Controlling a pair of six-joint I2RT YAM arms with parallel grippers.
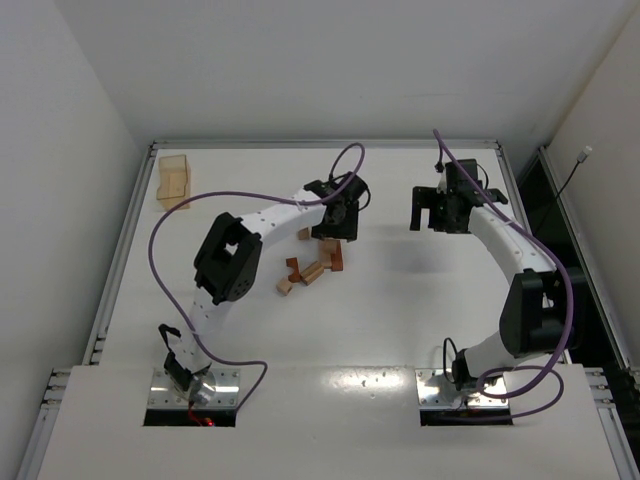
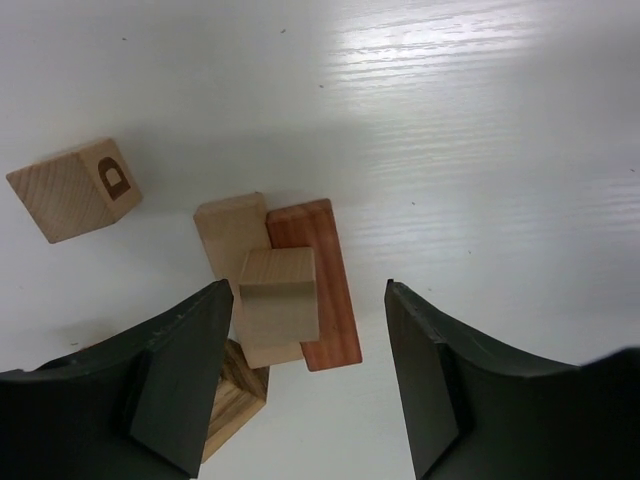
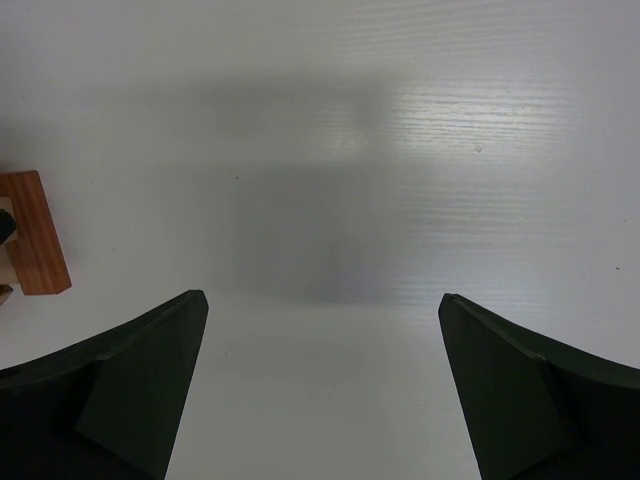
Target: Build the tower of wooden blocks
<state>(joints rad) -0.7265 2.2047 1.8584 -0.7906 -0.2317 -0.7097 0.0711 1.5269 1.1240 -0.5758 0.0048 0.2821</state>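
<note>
Here the left gripper (image 2: pixel 306 290) stands part-open astride the wood block tower (image 2: pixel 285 330), holding nothing. A tan cube (image 2: pixel 280 295) lies between its fingers, resting on a tan bar (image 2: pixel 228 235) and a reddish bar (image 2: pixel 320 240) laid side by side; it sits close to one finger and clear of the other. To finish the placement well, the jaws should widen evenly and lift straight up, since a sideways brush would likely dislodge the cube. Beyond one fingertip, a loose cube (image 2: pixel 75 188) bears a brown "D". The right gripper (image 3: pixel 322 310), wide and empty, hangs over the table (image 3: pixel 400 150).
</note>
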